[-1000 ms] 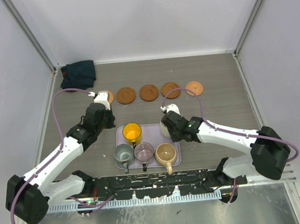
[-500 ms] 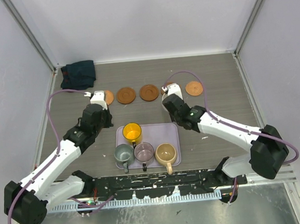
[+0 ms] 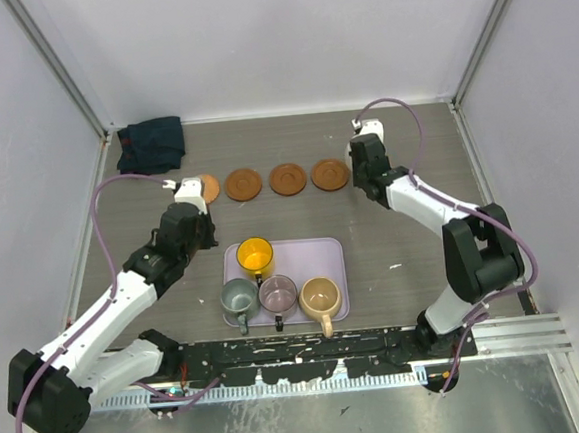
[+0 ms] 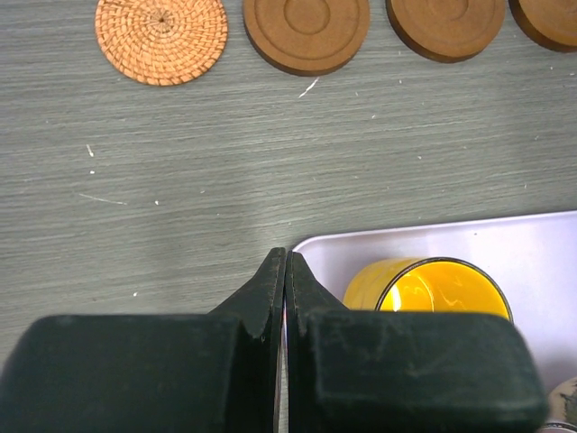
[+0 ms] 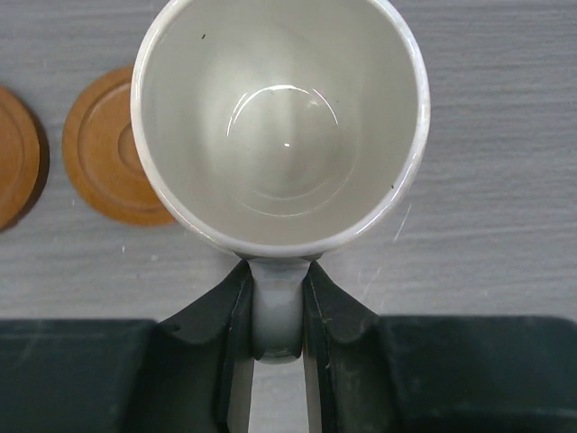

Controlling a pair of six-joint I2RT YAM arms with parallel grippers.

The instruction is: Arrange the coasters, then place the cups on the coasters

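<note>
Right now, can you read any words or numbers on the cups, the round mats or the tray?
None: no word, number or sign can be read.
The white cup in the right claw is plain.
The yellow cup, the woven coaster, the brown coasters and the lilac tray bear no writing.
Any marks on the arms are too small to tell.

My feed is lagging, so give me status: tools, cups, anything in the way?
Left tool shut, empty, at the tray edge. Right tool clamps white cup by its handle, beside brown coaster. Four cups on tray. No obstruction seen.
</note>
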